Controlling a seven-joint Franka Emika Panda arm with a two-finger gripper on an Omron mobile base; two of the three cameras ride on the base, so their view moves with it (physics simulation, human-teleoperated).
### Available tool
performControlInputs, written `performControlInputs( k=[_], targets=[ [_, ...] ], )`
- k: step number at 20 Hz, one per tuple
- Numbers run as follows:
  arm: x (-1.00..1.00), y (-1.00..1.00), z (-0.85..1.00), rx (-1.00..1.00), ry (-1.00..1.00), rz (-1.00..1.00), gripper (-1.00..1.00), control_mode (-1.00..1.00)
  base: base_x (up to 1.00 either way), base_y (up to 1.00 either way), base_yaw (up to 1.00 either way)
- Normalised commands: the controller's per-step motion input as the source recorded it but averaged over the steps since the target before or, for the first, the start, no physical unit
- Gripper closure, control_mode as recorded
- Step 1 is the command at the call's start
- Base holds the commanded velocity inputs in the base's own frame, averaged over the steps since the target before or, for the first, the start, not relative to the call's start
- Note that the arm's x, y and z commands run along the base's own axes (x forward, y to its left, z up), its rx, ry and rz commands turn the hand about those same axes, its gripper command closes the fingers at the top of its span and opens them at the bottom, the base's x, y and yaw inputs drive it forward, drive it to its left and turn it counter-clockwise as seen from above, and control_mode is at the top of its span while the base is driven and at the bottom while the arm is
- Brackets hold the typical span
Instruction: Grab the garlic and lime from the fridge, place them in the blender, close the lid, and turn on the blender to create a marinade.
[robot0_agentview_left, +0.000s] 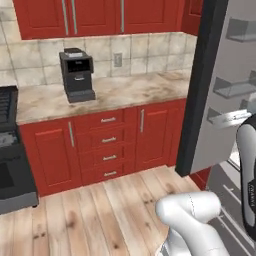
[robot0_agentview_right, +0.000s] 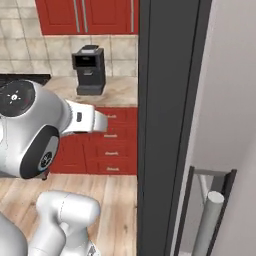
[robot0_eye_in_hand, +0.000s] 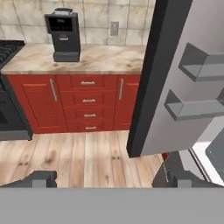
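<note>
left base view: fridge (robot0_agentview_left: 200, 90) door swung open at the right, dark grey edge facing us, pale door bins (robot0_agentview_left: 234, 90) stacked on its inner side; coffee machine (robot0_agentview_left: 77, 75) sits on the worktop (robot0_agentview_left: 125, 92) against the tiled wall; red cabinets (robot0_agentview_left: 107, 140) with a drawer stack underneath; black stove (robot0_agentview_left: 10, 150) at the far left; wood floor (robot0_agentview_left: 100, 210) in front; the white arm (robot0_agentview_left: 192, 215) rises at the lower right

right base view: the fridge's dark door edge (robot0_agentview_right: 162, 125) runs top to bottom right through the middle; its pale outer face and a long grey handle (robot0_agentview_right: 210, 220) are to the right; the coffee machine (robot0_agentview_right: 90, 70) is on the worktop behind; the arm's big white joint (robot0_agentview_right: 30, 130) crowds the left side

hand view: hand (robot0_eye_in_hand: 111, 179) is spread wide, both dark tips far apart at the bottom, nothing between them; fridge door (robot0_eye_in_hand: 148, 78) is just ahead and a bit to the right of the hand, not touching; two door bins (robot0_eye_in_hand: 197, 87) further right; a pale corner of the fridge interior (robot0_eye_in_hand: 210, 157) shows low at the right, next to the right fingertip; the coffee machine (robot0_eye_in_hand: 63, 35) is well ahead and off to the left, on the worktop; cabinets and drawers straight ahead; stove at the far left; floor right below the hand

task stuff: the fridge is standing open, close in front-right of the hand
</note>
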Motion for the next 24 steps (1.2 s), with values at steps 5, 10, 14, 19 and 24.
performControlInputs(
  k=[5,10,14,19,24],
  targets=[
    [0.00,0.00,0.00,0.00,0.00,0.00,-1.00,1.00,0.07,0.00,-0.65],
    [0.00,0.00,0.00,0.00,0.00,0.00,-1.00,1.00,0.15,0.04,-0.64],
    [0.00,0.00,0.00,0.00,0.00,0.00,-1.00,1.00,0.96,0.29,-0.52],
    [0.00,0.00,0.00,0.00,0.00,0.00,-1.00,1.00,0.47,-0.04,-0.39],
    [0.00,0.00,0.00,0.00,0.00,0.00,-1.00,1.00,0.06,-0.12,-0.48]
  ],
)
